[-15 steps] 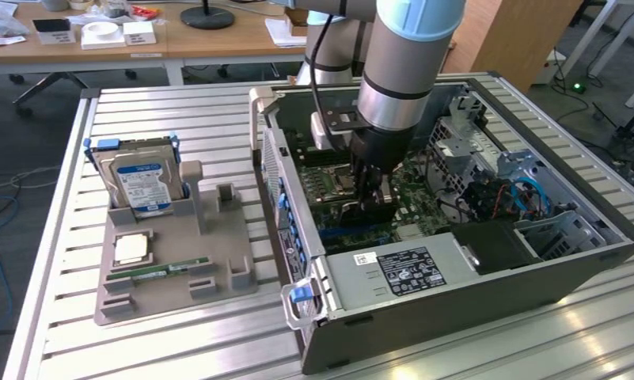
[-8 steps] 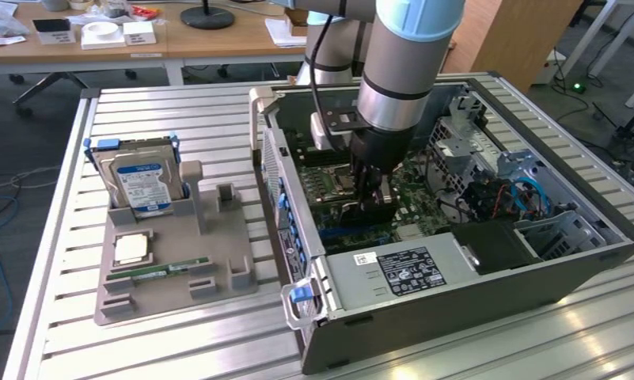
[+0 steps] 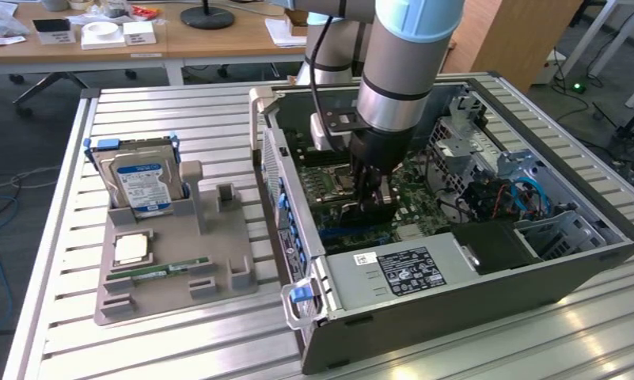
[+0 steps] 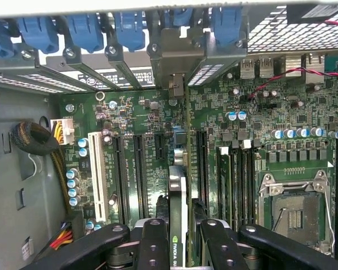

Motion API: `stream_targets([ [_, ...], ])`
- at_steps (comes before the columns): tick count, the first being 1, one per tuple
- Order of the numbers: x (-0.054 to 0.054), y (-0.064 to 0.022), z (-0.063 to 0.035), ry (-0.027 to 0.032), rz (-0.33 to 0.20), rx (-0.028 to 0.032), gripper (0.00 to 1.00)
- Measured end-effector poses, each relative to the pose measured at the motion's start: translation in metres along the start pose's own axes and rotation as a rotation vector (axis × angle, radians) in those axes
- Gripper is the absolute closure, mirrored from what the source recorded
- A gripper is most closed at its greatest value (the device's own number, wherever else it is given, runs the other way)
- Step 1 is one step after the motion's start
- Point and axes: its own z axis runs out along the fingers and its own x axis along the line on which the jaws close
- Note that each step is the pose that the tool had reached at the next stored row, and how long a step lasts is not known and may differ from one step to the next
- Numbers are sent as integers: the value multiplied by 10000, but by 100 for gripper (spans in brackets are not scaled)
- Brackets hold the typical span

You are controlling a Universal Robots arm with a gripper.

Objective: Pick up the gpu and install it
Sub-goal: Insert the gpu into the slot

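Note:
The gpu (image 4: 177, 188) is a thin dark card seen edge-on, standing upright over the green motherboard (image 4: 259, 112) between the expansion slots. Its silvery end bracket (image 4: 177, 56) reaches the case's rear slot openings. My gripper (image 4: 177, 239) is shut on the card's upper edge, with one black finger (image 4: 154, 242) on each side. In the exterior view the gripper (image 3: 372, 194) hangs straight down inside the open computer case (image 3: 443, 301), and the dark gpu (image 3: 367, 212) sits low against the board beneath it.
A grey holder tray (image 3: 174, 289) at the exterior view's left carries a silver hard drive (image 3: 139, 186), a processor chip (image 3: 132, 249) and a green memory stick (image 3: 158, 271). Blue retaining clips (image 4: 84, 28) line the case's rear. A white slot (image 4: 97, 174) and the processor socket (image 4: 293, 211) flank the card.

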Motion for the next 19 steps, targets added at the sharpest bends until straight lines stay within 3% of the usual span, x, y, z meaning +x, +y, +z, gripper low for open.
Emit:
stream_targets([
  [19,1,4,-29,1,189,11,74],
])
